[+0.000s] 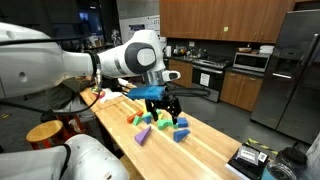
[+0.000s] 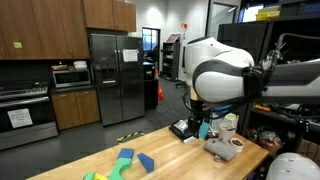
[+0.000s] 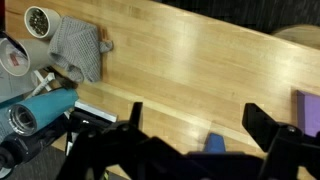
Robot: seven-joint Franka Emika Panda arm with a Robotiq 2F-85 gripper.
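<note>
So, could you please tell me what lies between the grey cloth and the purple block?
Only bare wooden table, in the wrist view, between the grey cloth and the purple block.

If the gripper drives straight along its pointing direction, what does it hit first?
Open gripper points down at the wooden table; bare wood shows between its jaws, so probably the tabletop. A blue block sits by the gap; depth unclear, it might clip that.

Bare wooden tabletop (image 3: 200,60) fills the centre and upper right of the wrist view, open for passage. A grey cloth (image 3: 80,50) and teal cylinder (image 3: 42,108) crowd the left edge; a blue block (image 3: 213,145) sits bottom centre, a purple block (image 3: 308,108) at the right edge.
</note>
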